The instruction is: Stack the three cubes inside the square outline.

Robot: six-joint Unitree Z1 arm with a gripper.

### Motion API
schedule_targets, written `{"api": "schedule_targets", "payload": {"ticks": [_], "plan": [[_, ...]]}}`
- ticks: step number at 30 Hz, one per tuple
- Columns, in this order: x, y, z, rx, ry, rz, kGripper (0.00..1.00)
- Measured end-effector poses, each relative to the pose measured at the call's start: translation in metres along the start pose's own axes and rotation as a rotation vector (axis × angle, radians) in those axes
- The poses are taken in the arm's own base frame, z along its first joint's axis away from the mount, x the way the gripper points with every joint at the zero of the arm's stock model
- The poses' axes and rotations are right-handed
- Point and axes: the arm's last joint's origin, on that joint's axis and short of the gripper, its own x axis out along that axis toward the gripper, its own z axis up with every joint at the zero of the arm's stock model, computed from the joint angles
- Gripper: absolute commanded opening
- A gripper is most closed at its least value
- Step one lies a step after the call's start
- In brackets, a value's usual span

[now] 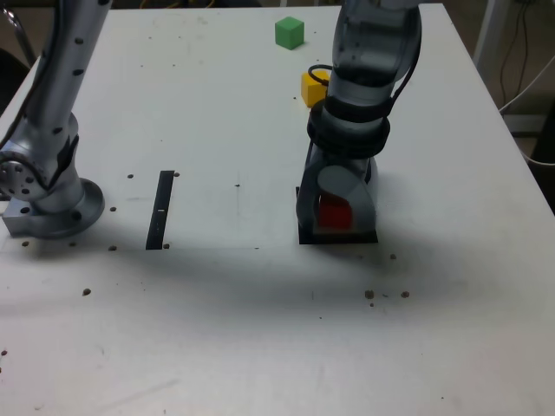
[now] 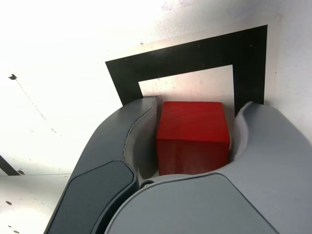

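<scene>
**Booth:** Talk us through it. Where's your gripper (image 1: 336, 217) right now?

**Arm:** Down low over the square outline (image 2: 195, 51), pointing at the table (image 1: 217, 104). The red cube (image 2: 193, 134) sits between my jaws, inside the white centre of that frame.

**Booth:** Holding it or letting go?

**Arm:** My wrist view shows a thin gap on each side of the cube, so the jaws are parted a little and not squeezing. I'd call that released, though the gaps are narrow.

**Booth:** So the score?

**Arm:** One down, by my reckoning: red looks to be resting on the table within the outline. Two to go. The yellow cube (image 1: 312, 88) is beyond my wrist, near it and partly hidden behind the arm in the exterior view. The green cube (image 1: 290, 33) is further off the same way, well apart from me.

**Booth:** What's the catch from here?

**Arm:** Lifting clear without nudging red, I'd say. Then each next cube has to land square on top, or the stack leans.
</scene>
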Motion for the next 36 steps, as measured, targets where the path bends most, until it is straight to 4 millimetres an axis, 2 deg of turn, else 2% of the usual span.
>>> {"api": "schedule_targets", "payload": {"ticks": [10, 15, 19, 23, 27, 33, 36], "plan": [[-0.015, 0.000, -0.012, -0.009, -0.024, 0.030, 1.00], [-0.038, 0.001, -0.031, -0.012, -0.055, 0.071, 1.00], [-0.061, 0.006, -0.055, -0.023, -0.070, 0.122, 1.00], [-0.072, 0.026, -0.071, -0.041, -0.066, 0.130, 1.00], [-0.085, 0.061, -0.087, -0.072, -0.081, 0.126, 1.00], [-0.115, 0.125, -0.103, -0.125, -0.156, 0.128, 1.00], [-0.118, 0.162, -0.106, -0.161, -0.153, 0.097, 1.00]]}}
